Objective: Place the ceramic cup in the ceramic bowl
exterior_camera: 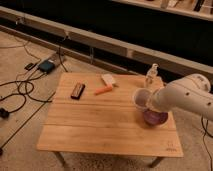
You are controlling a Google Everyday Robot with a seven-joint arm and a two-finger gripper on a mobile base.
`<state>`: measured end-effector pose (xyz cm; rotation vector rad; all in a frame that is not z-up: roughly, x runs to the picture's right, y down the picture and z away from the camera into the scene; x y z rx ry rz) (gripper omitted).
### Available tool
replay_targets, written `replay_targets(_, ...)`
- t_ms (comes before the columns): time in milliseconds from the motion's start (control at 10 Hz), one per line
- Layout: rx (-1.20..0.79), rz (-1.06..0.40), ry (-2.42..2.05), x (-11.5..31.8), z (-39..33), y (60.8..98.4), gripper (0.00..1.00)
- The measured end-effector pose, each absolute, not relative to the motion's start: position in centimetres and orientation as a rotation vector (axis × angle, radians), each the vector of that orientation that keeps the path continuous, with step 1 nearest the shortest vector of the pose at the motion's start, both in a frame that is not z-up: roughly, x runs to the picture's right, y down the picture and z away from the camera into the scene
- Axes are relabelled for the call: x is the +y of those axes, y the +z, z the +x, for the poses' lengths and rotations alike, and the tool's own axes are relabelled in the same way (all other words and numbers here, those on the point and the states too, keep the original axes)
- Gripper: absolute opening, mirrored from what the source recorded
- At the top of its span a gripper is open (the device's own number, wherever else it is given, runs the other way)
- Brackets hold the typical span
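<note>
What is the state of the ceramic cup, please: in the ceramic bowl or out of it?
Out. The gripper holds the ceramic cup aloft at the ceramic bowl's left rim; the bowl's purple inside shows bare.

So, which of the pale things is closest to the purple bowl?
The ceramic cup, held by the gripper just above the ceramic bowl's rim. The taller pump bottle stands behind it on the table; the pale block lies farther left.
</note>
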<state>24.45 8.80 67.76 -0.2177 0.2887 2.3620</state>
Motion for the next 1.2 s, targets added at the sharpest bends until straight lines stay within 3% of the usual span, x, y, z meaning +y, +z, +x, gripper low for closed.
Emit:
replay_targets(500,0.333,-0.165,2.458,10.0,28.5,69.7,0.00)
replay_targets(1200,0.369,-0.236,2.575,13.8,29.2,73.3,0.00)
